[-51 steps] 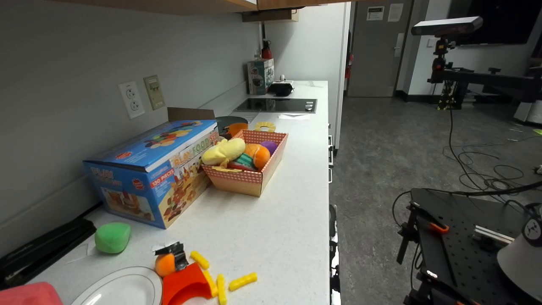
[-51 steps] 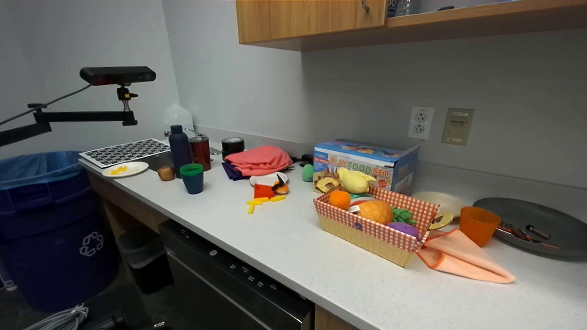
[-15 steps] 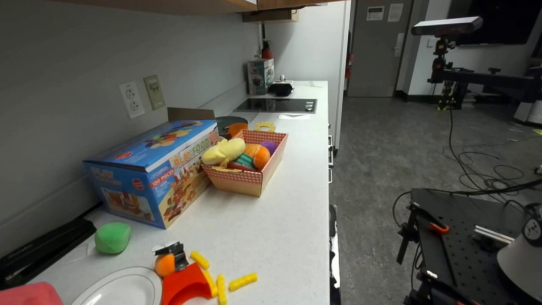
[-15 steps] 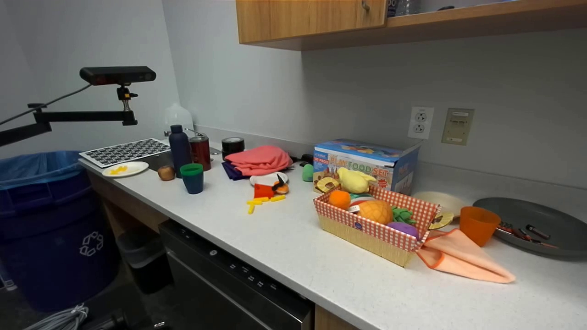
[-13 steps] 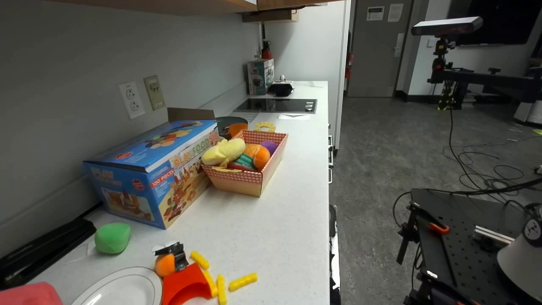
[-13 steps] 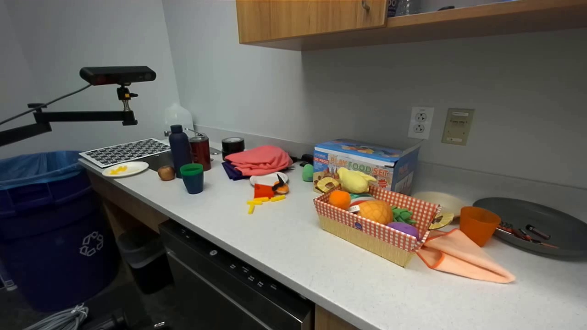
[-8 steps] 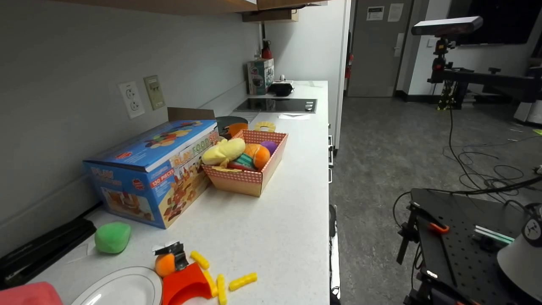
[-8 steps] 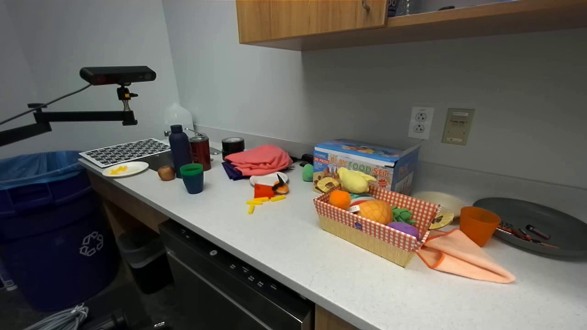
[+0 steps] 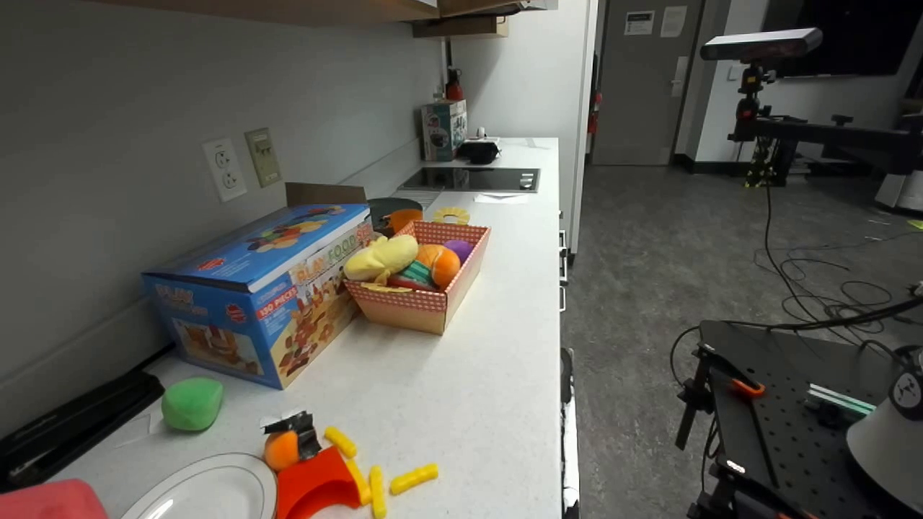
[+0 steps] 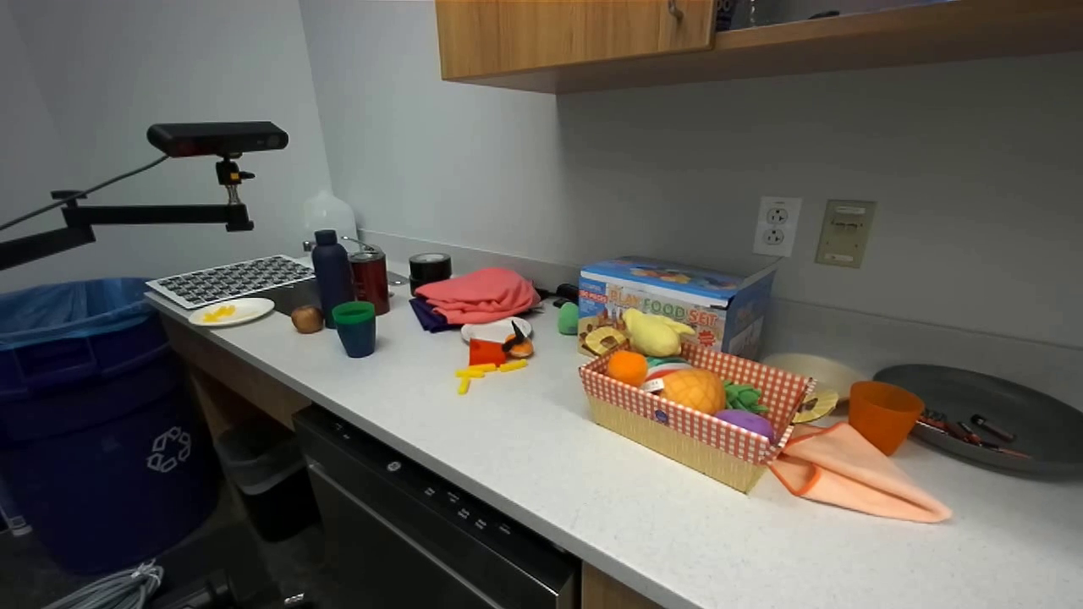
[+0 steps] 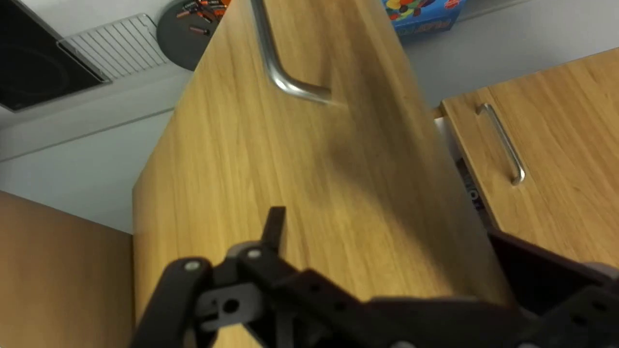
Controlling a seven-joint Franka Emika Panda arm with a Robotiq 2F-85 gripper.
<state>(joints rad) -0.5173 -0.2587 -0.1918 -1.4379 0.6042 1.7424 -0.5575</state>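
Note:
My gripper (image 11: 384, 220) is open and shows only in the wrist view, coming in from the bottom. A light wooden cabinet door (image 11: 242, 169) with a silver bar handle (image 11: 295, 87) fills the middle of that view. The left finger (image 11: 274, 227) lies over the door's front face. The right finger (image 11: 527, 270) stands past the door's right edge, which partly hides it. I cannot tell whether either finger touches the door. A neighbouring wooden door (image 11: 556, 145) with its own handle (image 11: 505, 145) is at the right, with a dark gap and lettering beside it.
Below the cabinet (image 10: 575, 38), the counter (image 10: 508, 440) bears a checked basket (image 10: 677, 448) of toy food, a blue play food box (image 10: 677, 292), an orange cup (image 10: 884, 414) and a grey pan (image 10: 1049, 423). A wire rack (image 11: 118, 46) lies by the cooktop (image 11: 34, 63).
At the top of an exterior view, the brown strip beside the cabinet has shortened and a pale patch shows at its right end. The things on the counter have not moved.

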